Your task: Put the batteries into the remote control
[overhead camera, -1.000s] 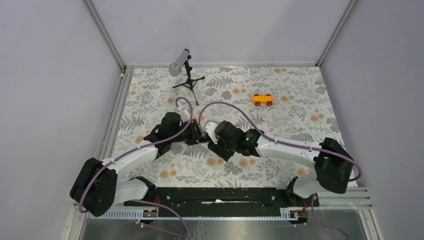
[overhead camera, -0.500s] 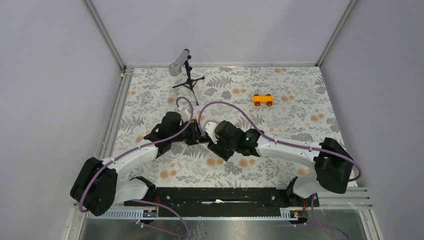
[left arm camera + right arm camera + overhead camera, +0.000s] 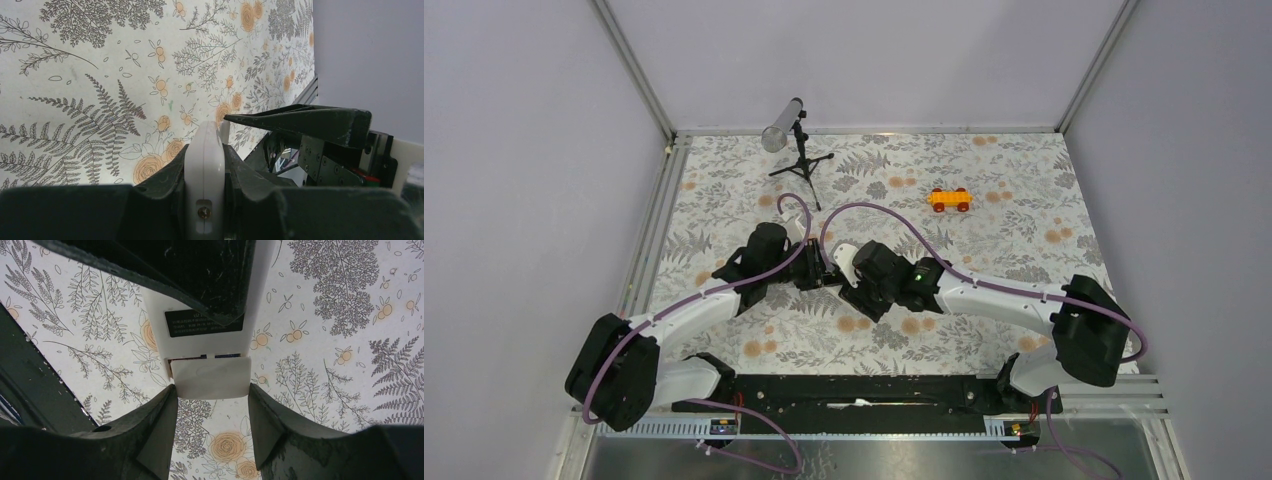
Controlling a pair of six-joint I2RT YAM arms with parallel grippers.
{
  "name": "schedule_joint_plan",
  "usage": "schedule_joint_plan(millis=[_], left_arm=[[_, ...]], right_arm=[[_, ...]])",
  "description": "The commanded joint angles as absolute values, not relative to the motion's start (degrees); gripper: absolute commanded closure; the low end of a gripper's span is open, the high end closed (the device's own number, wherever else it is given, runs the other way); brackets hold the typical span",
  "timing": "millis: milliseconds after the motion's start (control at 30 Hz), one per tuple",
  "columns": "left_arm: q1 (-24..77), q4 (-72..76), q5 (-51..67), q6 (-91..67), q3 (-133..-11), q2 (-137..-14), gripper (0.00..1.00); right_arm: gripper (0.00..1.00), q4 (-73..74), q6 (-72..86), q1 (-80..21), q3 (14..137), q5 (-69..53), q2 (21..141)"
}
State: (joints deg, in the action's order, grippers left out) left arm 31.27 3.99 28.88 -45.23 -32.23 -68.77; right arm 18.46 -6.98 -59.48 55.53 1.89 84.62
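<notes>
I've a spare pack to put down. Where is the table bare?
Free: the right side, from the car forward to the right arm; the back left, between the tripod and the left edge; the near strip between both arms and the base rail. Crowded: the centre, where the left end effector and right end effector grip the remote.

The remote (image 3: 200, 346) is raised above the table (image 3: 325, 340), white back and black label showing. Its battery cover (image 3: 210, 380) sits slightly open, orange and blue slivers in the gap.
</notes>
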Motion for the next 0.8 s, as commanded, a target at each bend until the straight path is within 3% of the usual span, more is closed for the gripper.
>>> schedule_joint_plan(millis=[0,767], left_arm=[[31.6,8.3,32.6,-45.4,-35.2,-67.9,1.0],[31.7,8.9,32.3,-44.8,-35.0,-68.4,1.0]], right_arm=[[0.57,16.4,-6.9,-59.8,58.3,1.1,85.8],[0.56,14.2,-7.6,-59.8,56.1,-2.5,82.5]])
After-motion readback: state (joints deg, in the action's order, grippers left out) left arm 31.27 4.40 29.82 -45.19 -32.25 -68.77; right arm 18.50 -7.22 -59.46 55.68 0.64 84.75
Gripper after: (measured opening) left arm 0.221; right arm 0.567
